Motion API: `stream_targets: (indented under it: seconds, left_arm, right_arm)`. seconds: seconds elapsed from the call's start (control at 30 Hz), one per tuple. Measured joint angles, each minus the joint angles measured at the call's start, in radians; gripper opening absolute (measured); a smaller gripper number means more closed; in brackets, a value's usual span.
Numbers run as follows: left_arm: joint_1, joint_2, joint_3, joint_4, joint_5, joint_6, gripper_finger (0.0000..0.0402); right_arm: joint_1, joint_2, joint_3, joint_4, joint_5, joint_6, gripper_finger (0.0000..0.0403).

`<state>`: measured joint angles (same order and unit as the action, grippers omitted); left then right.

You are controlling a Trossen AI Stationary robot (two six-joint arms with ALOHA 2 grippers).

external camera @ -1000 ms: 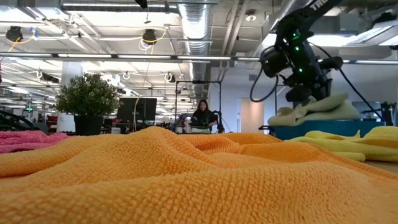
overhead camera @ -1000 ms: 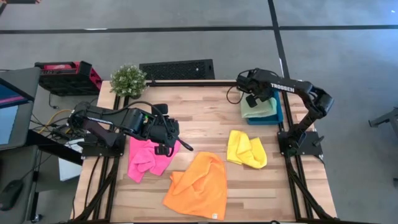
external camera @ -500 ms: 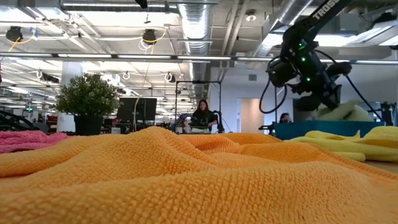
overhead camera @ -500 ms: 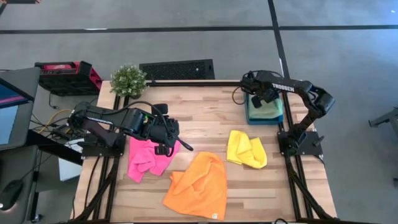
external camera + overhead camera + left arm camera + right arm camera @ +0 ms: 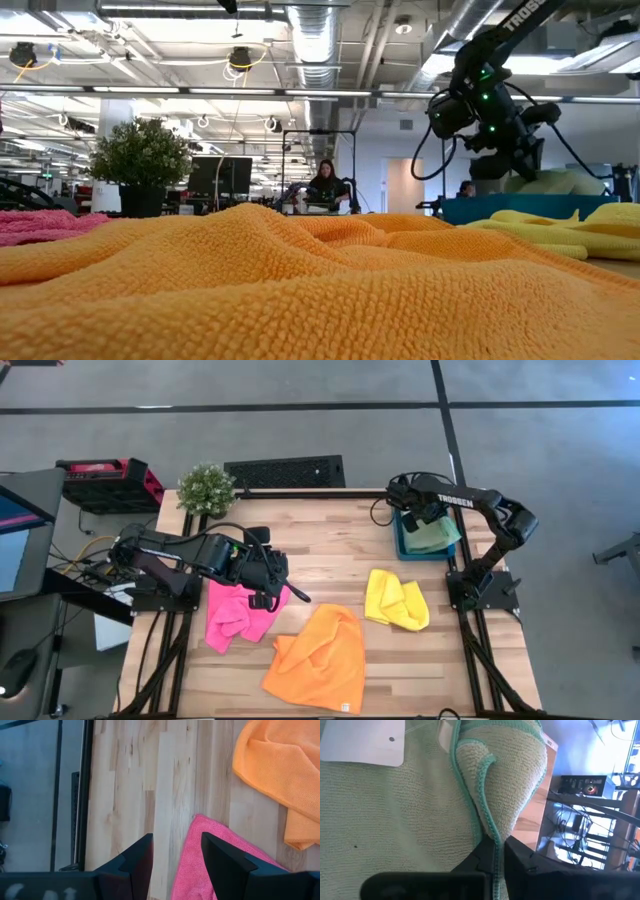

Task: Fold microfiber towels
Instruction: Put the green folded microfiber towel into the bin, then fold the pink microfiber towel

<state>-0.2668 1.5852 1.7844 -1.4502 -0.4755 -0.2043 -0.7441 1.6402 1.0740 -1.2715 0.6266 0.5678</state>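
R gripper (image 5: 425, 520) over the teal bin (image 5: 402, 546) at far right of desk (image 5: 330, 555) — jaws nearly closed, pinching the edge of the sage green towel (image 5: 436, 534), which lies bunched in the bin. L gripper (image 5: 176, 856) hovers over the hot pink towel (image 5: 236, 613) near-left, jaws partly open, holding nothing. Orange towel (image 5: 322, 658) crumpled at near centre, yellow towel (image 5: 394, 600) just right of it. Potted plant (image 5: 205, 488) at far-left corner

Bare table (image 5: 330, 550) centre — towels (image 5: 318, 658) ringing it.
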Motion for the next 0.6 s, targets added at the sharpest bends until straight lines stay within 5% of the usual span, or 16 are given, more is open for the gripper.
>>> stream_targets:
  seconds: [0.6]
  left_arm:
    - [0.000, 0.000, 0.000, -0.031, -0.001, -0.053, 0.0160]
  right_arm:
    - [0.003, -0.001, 0.012, 0.004, -0.001, 0.002, 0.0207]
